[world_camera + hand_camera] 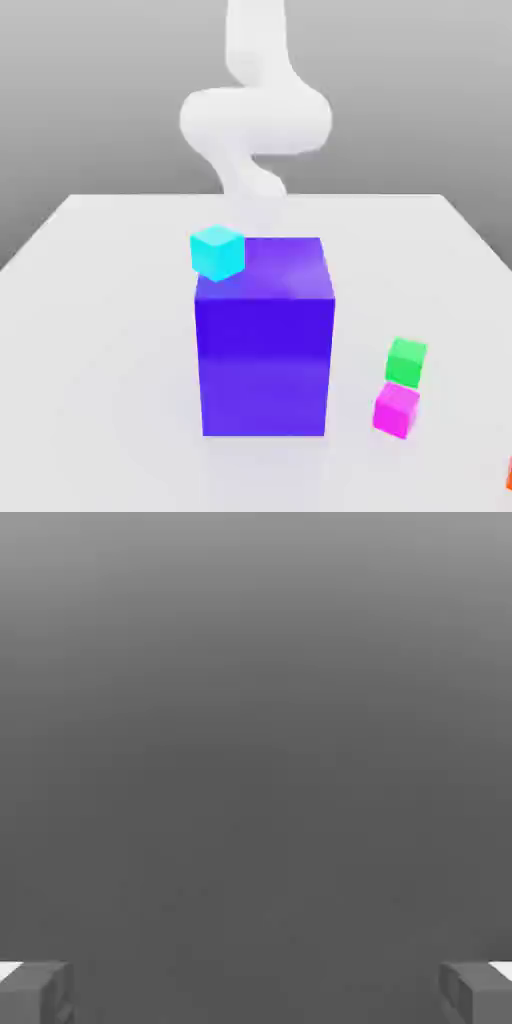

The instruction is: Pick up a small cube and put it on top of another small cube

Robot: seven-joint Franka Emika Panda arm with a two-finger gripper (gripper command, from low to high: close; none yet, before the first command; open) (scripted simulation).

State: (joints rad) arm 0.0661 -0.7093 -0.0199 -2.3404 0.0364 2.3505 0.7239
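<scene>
White table (100, 330) holds big purple block (265, 340) beside magenta cube (397, 410), green cube (407, 362); hand (256, 992) spread.

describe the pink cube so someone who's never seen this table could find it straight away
Start at the big blue-purple block in the middle of the white table. On the exterior view's right of it, near the front, two small cubes sit close together. The magenta cube is the nearer one; the green cube sits just behind it.
</scene>
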